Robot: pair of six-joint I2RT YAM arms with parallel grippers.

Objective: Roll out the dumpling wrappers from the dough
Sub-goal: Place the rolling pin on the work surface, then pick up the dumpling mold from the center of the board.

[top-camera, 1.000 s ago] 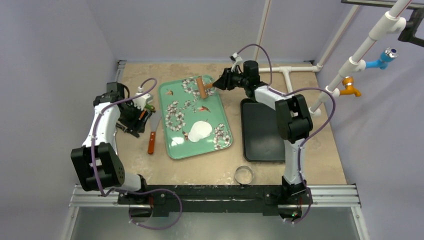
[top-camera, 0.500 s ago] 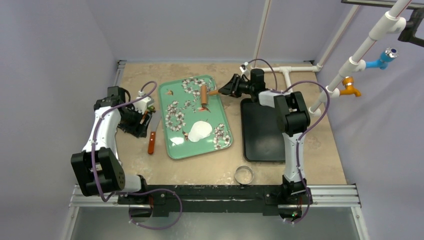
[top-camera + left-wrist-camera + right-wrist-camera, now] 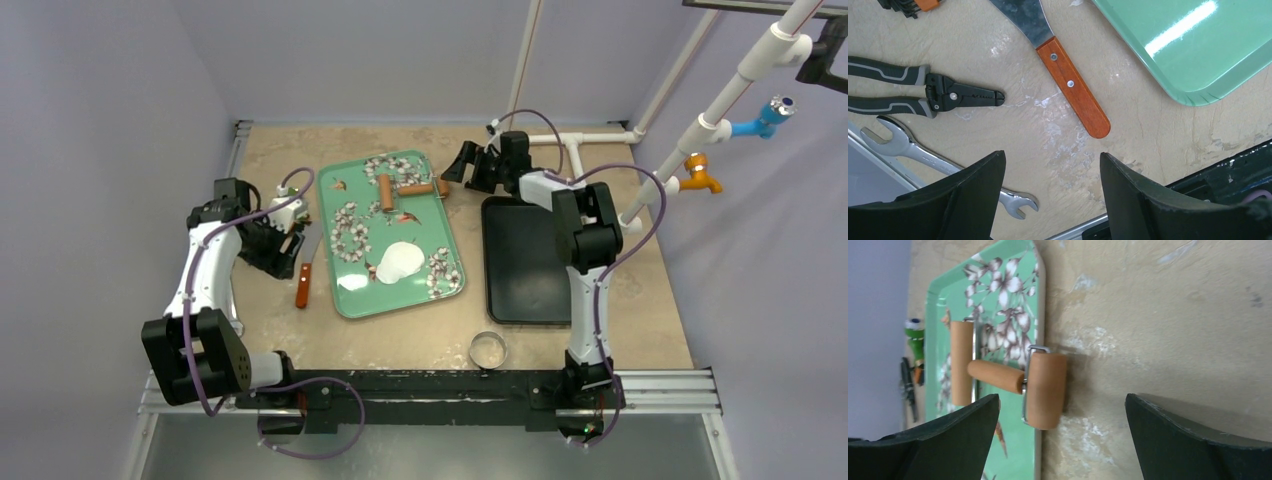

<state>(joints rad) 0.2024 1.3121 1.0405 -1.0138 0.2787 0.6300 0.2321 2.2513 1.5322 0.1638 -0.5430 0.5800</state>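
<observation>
The right pincer [image 3: 1063, 440] is seen with its dark jaws spread wide and nothing between them. Just ahead of it a wooden roller [image 3: 1013, 377] is laid: two smooth cylinders joined by a wire frame and a round handle. One drum is on the glossy green tray [image 3: 940, 300] (printed with white blossoms), and the other is at its rim.

The left pincer [image 3: 1050, 200] is likewise held apart and empty above the tabletop [image 3: 1158, 130]. Ahead of it a scraper [image 3: 1073, 90] with a riveted orange wooden handle and a steel blade is found. Black-handled pliers [image 3: 938, 95] and a bright steel wrench [image 3: 908, 145] are laid to one side.

The dough [image 3: 400, 262], a flat matte white patch, is seen on the green tray, well apart from both pincers and nearer the arm bases. A matte black tray [image 3: 520, 270] and a metal ring [image 3: 487, 349] are set on the mottled beige tabletop, which is scuffed with pale marks. The booth is walled in plain lilac.
</observation>
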